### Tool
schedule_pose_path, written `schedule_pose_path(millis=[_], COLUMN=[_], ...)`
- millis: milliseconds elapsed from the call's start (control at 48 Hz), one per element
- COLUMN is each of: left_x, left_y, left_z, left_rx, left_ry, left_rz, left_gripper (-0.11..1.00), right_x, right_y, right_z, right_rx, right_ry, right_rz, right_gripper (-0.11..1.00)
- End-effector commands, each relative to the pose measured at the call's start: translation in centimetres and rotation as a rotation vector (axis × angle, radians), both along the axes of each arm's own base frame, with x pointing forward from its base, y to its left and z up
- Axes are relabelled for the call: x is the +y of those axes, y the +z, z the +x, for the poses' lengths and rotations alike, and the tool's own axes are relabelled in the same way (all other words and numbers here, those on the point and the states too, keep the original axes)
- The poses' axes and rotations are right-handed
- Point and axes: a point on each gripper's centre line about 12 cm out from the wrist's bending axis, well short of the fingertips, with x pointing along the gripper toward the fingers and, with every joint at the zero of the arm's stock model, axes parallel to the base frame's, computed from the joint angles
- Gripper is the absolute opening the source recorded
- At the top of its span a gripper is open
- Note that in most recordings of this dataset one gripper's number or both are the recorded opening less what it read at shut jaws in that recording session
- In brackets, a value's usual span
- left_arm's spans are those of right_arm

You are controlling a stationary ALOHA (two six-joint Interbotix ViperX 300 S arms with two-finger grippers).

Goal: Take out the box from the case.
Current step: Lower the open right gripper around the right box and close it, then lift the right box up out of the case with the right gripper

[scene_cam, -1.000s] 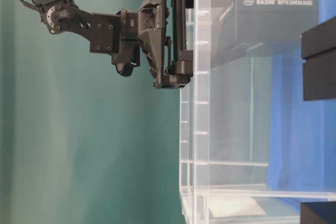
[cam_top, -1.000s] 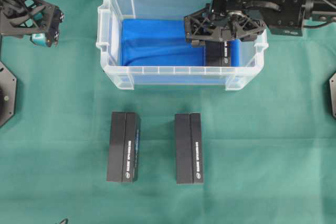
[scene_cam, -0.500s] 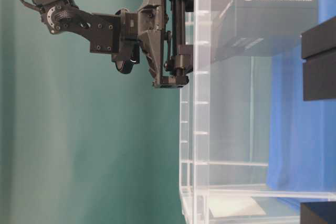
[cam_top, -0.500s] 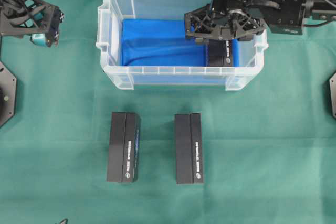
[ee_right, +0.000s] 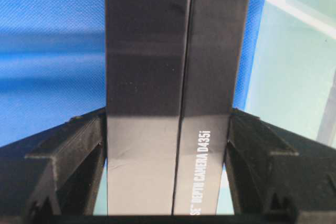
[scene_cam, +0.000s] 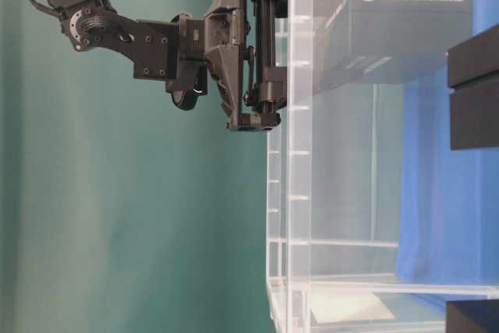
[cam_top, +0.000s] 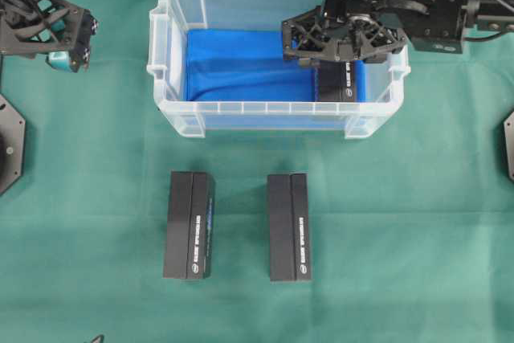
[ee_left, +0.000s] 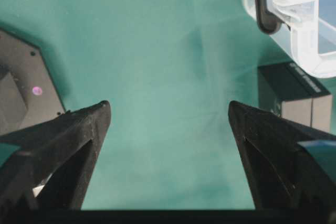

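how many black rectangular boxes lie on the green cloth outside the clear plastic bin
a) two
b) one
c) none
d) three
a) the overhead view shows two black rectangular boxes, one on the left and one on the right, lying side by side on the green cloth in front of the clear plastic bin, while a third black box sits inside the bin.
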Motion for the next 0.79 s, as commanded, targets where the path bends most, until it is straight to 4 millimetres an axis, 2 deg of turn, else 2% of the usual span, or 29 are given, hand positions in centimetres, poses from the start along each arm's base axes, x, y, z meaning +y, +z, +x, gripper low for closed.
schedule_pose_path(millis=[0, 250, 771], left_x=[-0.1, -0.1, -0.3], left_y=[0.6, 0.6, 0.6], left_z=[-0.1, -0.1, -0.7], left_rx=[-0.026, -0.026, -0.030], left_ry=[-0.004, -0.005, -0.002], left_rz=[0.004, 0.004, 0.005], left_gripper=[0.97, 0.97, 0.97], right_x=[0.2, 0.6, 0.9], right_y=[0.8, 3.2, 10.7], right_z=[0.2, -0.3, -1.2], right_rx=[-0.026, -0.031, -0.024], right_ry=[-0.001, -0.005, -0.019], right_rz=[-0.001, 0.000, -0.008], right_gripper=[0.65, 0.65, 0.65])
